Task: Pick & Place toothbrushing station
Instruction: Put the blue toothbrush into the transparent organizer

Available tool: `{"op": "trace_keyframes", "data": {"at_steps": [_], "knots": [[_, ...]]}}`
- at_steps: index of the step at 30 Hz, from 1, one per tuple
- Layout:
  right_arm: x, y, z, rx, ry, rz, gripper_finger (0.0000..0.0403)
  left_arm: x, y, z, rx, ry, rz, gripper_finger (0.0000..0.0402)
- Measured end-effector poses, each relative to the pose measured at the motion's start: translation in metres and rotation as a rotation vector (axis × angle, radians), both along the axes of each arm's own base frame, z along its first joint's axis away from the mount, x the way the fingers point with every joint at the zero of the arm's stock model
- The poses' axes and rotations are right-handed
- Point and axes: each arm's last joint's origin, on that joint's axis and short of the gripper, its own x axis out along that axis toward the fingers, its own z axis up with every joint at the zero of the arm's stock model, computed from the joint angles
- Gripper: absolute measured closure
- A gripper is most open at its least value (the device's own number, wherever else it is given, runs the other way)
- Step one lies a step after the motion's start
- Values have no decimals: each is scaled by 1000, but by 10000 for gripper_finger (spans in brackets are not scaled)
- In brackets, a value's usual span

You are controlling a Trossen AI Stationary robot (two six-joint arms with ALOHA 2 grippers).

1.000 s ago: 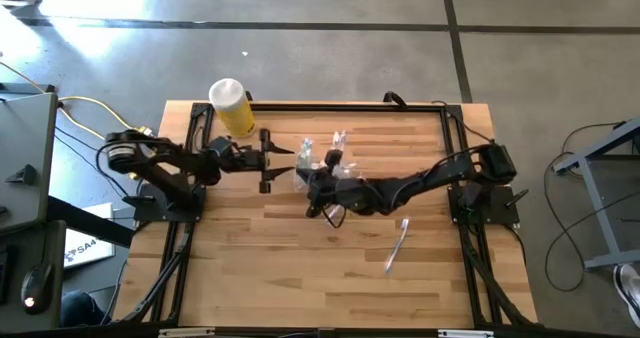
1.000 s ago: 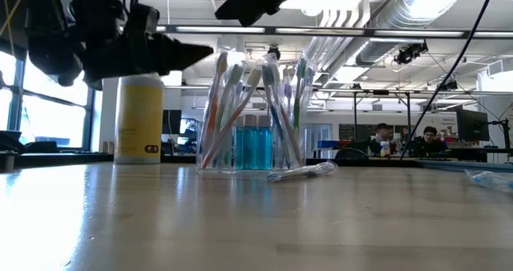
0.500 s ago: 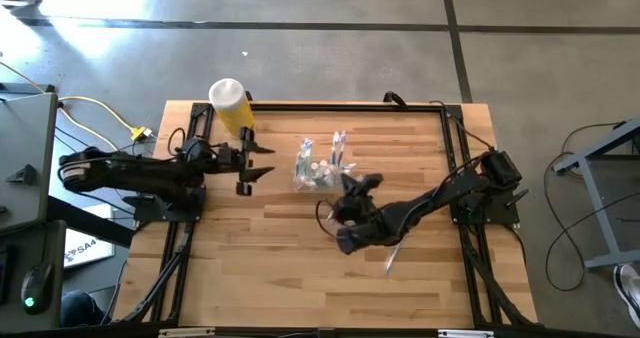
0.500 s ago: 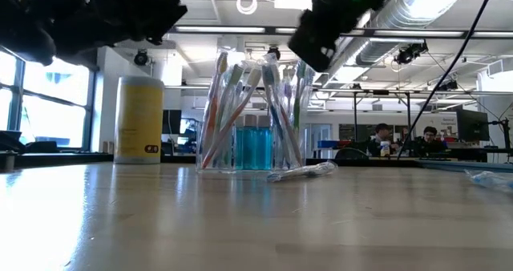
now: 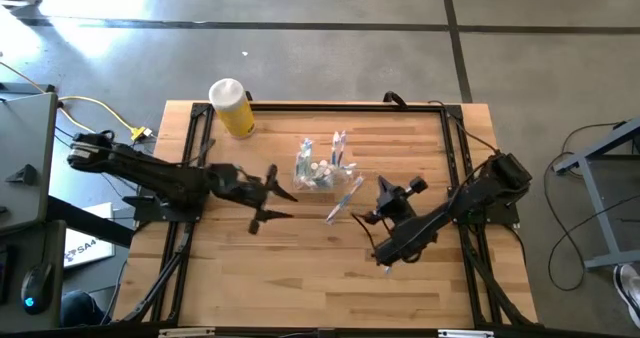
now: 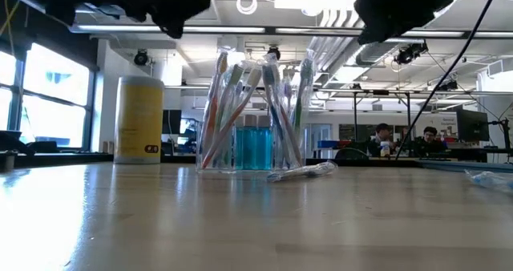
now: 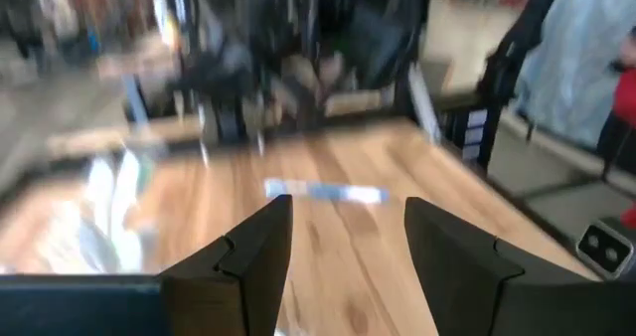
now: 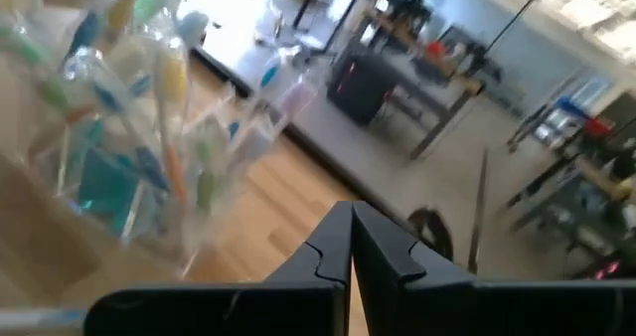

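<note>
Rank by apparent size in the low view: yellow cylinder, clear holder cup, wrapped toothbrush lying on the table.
1. clear holder cup, counting the toothbrushes standing in it; the cup alone looks close to the cylinder, so that ordering is unsure.
2. yellow cylinder.
3. wrapped toothbrush, clearly smallest.

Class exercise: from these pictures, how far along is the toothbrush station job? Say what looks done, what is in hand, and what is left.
Done: the clear holder cup stands upright, packed with toothbrushes. In hand: nothing. The left gripper is open and empty; the right gripper is shut on nothing. Left: two wrapped toothbrushes lie on the table, one beside the cup and one farther right, not yet placed in it.
</note>
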Motion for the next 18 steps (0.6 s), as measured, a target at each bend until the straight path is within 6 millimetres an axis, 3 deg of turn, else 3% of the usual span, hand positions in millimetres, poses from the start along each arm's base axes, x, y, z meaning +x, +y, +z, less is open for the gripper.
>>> {"op": "trace_keyframes", "data": {"at_steps": [9,18], "knots": [[-14,0,12,340,60,-132,400,59,-17,-8,-39,353,61,211],[-11,9,11,528,129,-95,400,79,-23,-25,-30,515,-10,211]]}}
